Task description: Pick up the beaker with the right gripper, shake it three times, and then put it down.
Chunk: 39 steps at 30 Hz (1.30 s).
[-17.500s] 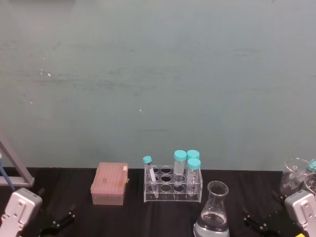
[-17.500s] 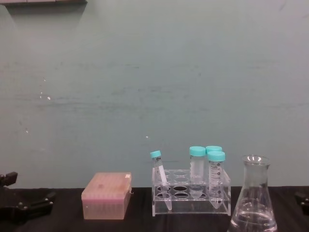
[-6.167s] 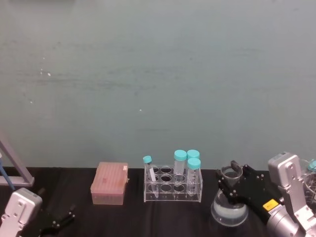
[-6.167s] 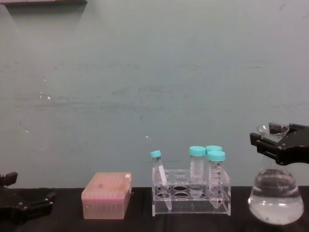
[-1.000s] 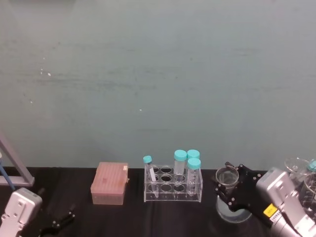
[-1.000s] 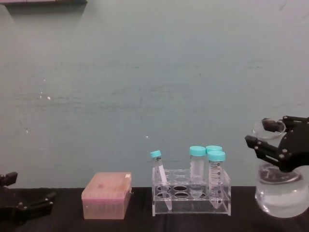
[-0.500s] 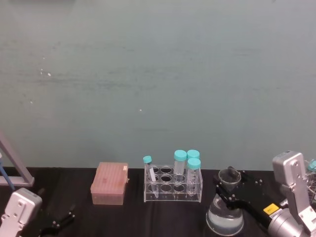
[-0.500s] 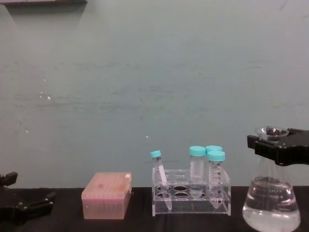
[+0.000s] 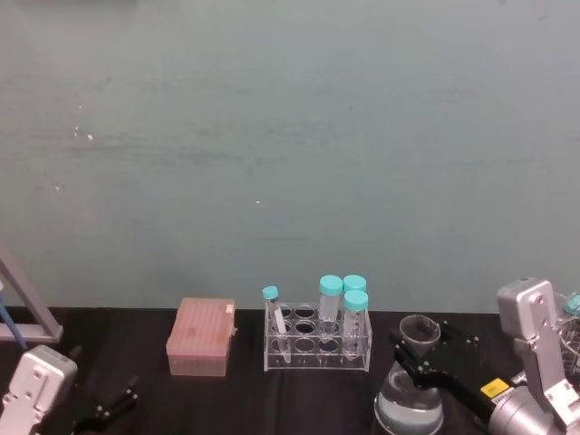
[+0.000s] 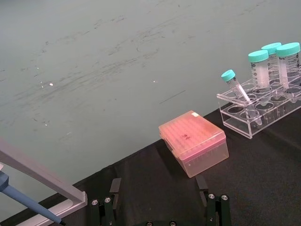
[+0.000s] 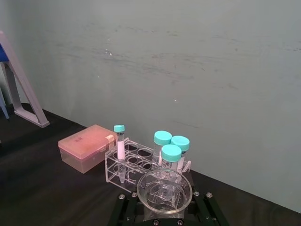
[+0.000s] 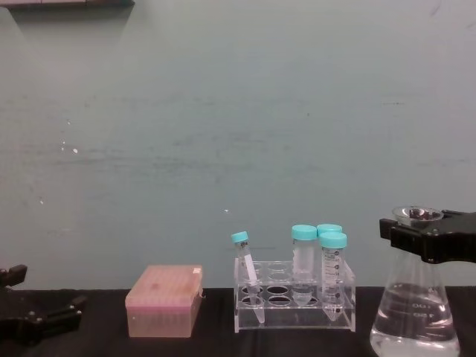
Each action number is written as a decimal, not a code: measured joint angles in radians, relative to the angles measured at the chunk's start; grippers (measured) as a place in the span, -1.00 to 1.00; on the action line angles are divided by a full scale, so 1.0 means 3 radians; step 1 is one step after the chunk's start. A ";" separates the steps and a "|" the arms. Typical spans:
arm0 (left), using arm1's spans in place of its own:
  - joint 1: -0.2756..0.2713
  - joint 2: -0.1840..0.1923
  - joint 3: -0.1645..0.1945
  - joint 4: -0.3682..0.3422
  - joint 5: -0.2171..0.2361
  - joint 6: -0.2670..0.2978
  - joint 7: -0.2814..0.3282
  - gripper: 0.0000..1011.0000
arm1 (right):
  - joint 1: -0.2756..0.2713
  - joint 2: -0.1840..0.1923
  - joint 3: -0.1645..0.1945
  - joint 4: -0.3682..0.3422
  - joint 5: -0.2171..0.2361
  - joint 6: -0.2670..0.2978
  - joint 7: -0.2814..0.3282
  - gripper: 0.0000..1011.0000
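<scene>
Well, my right gripper [image 12: 420,239] is pinching the beaker [image 12: 413,306] by its neck, the liquid-filled body upright below my jaws; my left gripper [image 10: 159,197] sits parked, jaws spread.

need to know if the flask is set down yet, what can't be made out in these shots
Base of the beaker: cut off by the bottom edge in the chest and head views, so contact with the table is unknown.
Where the right claw meets the neck: hidden under the flared rim in the right wrist view.
Graduations on the beaker: too faint to read in the chest view.
</scene>
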 joint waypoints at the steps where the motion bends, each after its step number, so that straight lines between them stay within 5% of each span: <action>1: 0.0000 0.0000 0.0000 0.0000 0.0000 0.0000 0.0000 0.98 | 0.0000 0.0001 0.0000 0.0000 0.0000 0.0000 0.0001 -0.05; 25: 0.0000 0.0000 0.0000 0.0000 0.0000 0.0000 0.0000 0.98 | -0.0001 0.0000 0.0007 0.0003 0.0019 -0.0026 0.0010 -0.05; 29: 0.0000 0.0000 0.0000 0.0000 0.0000 0.0000 0.0000 0.98 | -0.0050 -0.0068 0.0092 0.0010 0.0303 -0.0062 0.0095 -0.05; 32: 0.0000 0.0000 0.0000 0.0000 0.0000 0.0000 0.0000 0.98 | -0.0103 -0.0205 0.0222 0.0007 0.0678 0.0055 0.0144 -0.05; 36: 0.0000 0.0000 0.0000 0.0000 0.0000 0.0000 0.0000 0.98 | -0.0174 -0.0461 0.0468 -0.0040 0.1303 0.0429 0.0124 -0.05; 37: 0.0000 0.0000 0.0000 0.0000 0.0000 0.0000 0.0000 0.98 | -0.0174 -0.0461 0.0468 -0.0040 0.1303 0.0429 0.0124 -0.05; 39: 0.0000 0.0000 0.0000 0.0000 0.0000 0.0000 0.0000 0.98 | -0.0204 -0.0606 0.0604 -0.0079 0.1614 0.0681 0.0013 -0.05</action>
